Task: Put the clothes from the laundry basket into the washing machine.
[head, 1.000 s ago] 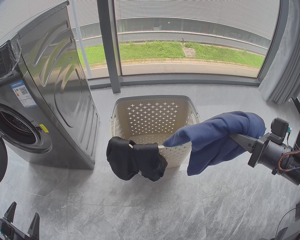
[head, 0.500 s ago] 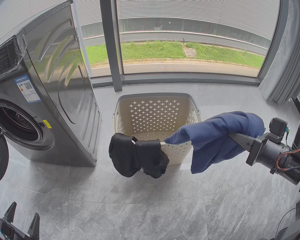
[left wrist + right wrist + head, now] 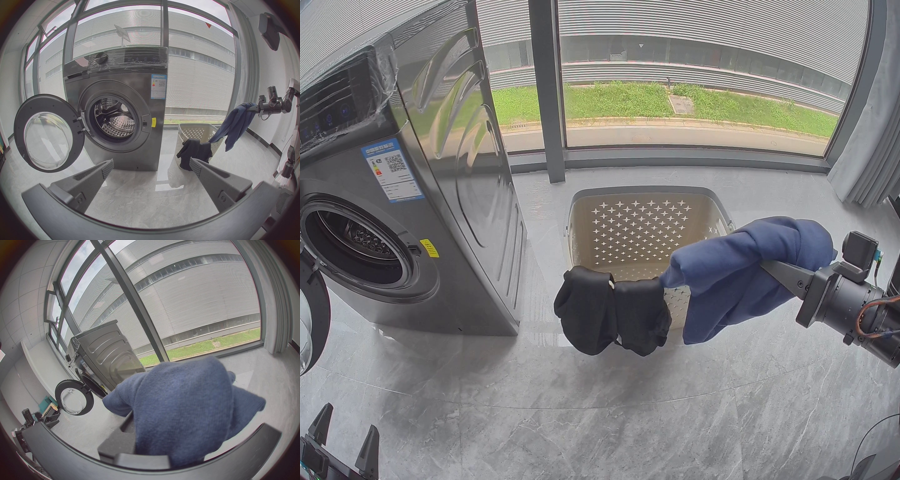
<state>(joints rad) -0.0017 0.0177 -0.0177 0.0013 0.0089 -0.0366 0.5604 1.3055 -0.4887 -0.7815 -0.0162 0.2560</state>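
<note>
A blue garment [image 3: 737, 269] [image 3: 184, 408] hangs in the air over the near right corner of the cream laundry basket [image 3: 650, 190] [image 3: 195, 131]; my right gripper [image 3: 765, 267] is shut on it, fingertips buried in the cloth. A black garment [image 3: 612, 315] [image 3: 193, 150] is draped over the basket's near rim. The grey washing machine [image 3: 456, 187] [image 3: 125, 103] stands to the left with its round door [image 3: 47, 131] swung open and the drum [image 3: 359, 247] exposed. My left gripper [image 3: 344, 434] [image 3: 150, 162] sits low at the near left, open and holding nothing.
Big floor-to-ceiling windows [image 3: 687, 75] run behind the basket, with a dark mullion [image 3: 547, 94] between basket and machine. A grey curtain [image 3: 872, 150] hangs at the far right. Bare grey tile floor [image 3: 581, 412] lies in front of the machine and basket.
The whole head picture has slid right, so the camera turned left; more of the washing machine's front shows. The right gripper still holds the blue garment. The left gripper has kept its place in the head picture but moved along with the robot.
</note>
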